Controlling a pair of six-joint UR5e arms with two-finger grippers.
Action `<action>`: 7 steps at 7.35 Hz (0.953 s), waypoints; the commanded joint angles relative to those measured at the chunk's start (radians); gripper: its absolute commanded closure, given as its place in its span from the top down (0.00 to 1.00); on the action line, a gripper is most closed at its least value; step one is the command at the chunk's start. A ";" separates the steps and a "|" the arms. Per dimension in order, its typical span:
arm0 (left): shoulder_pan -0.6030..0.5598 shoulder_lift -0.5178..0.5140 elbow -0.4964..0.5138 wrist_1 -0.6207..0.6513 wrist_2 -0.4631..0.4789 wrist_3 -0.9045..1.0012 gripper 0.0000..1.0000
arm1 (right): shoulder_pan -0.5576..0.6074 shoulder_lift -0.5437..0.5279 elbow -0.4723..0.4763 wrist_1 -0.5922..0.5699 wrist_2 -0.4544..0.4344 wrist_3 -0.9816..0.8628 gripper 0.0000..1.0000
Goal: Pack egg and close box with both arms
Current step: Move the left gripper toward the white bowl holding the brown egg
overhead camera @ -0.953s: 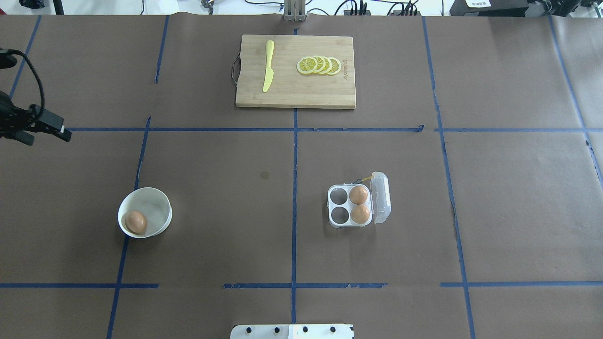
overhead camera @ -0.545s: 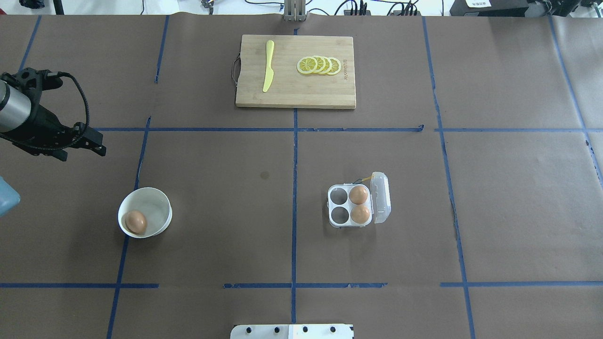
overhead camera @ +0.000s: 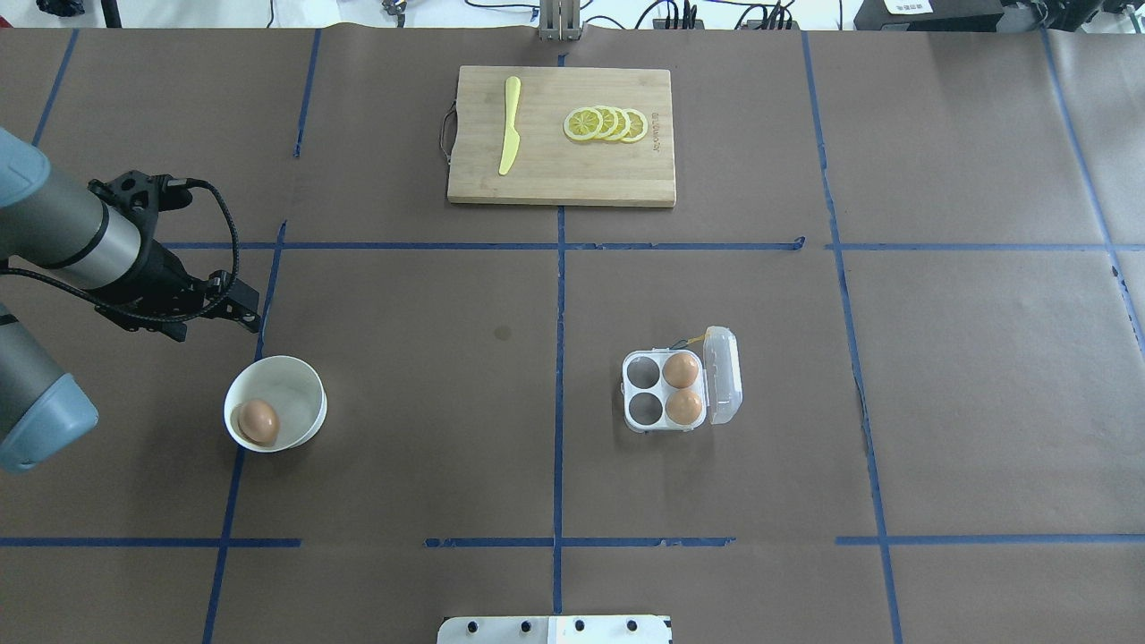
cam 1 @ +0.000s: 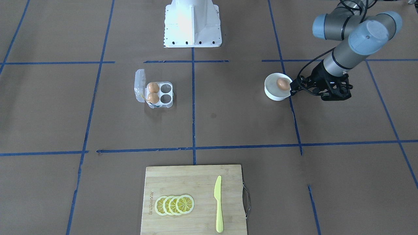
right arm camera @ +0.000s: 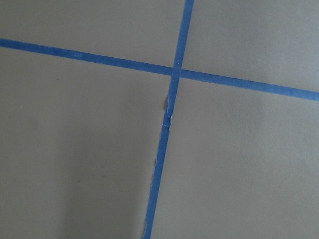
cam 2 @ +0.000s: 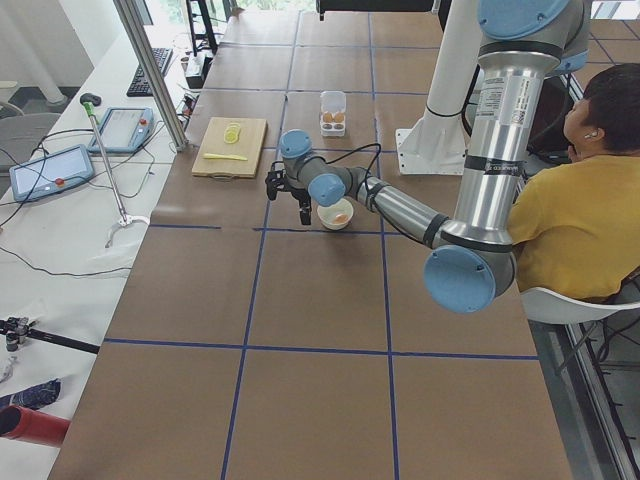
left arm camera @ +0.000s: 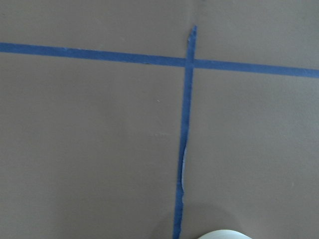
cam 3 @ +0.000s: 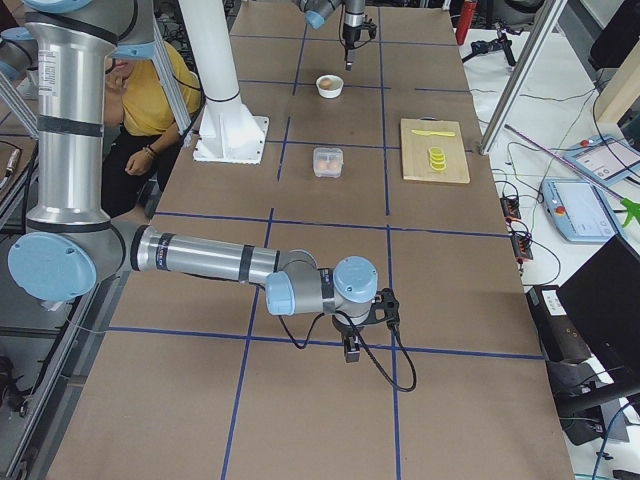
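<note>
Overhead exterior | smooth egg (overhead camera: 258, 420) in round white bowl (overhead camera: 302, 392) | left fingers (overhead camera: 241, 315), right fingers (cam 3: 350, 349): cannot tell

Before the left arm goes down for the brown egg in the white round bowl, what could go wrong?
1. The left gripper hangs to one side of the white round bowl, not above it; the brown egg lies against the bowl's wall, so a finger may strike the rim and push the bowl.
2. The clear plastic egg box looks light and holds two eggs already; setting a third in a free cell could bump them or shift the box.
</note>
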 commanded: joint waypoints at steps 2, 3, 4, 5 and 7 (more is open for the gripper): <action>0.051 -0.038 -0.005 0.028 0.118 -0.026 0.99 | -0.003 0.005 -0.016 -0.002 0.002 -0.002 1.00; 0.070 -0.040 -0.008 0.025 0.197 -0.021 1.00 | -0.003 0.004 -0.021 -0.002 0.003 -0.003 1.00; 0.071 -0.047 -0.015 0.028 0.193 -0.019 1.00 | -0.003 0.005 -0.022 -0.002 0.003 -0.003 1.00; 0.094 -0.047 -0.018 0.038 0.193 -0.022 1.00 | -0.003 0.005 -0.024 -0.002 0.003 -0.002 1.00; 0.122 -0.060 -0.032 0.048 0.206 -0.026 1.00 | -0.003 0.004 -0.032 -0.002 0.005 -0.003 1.00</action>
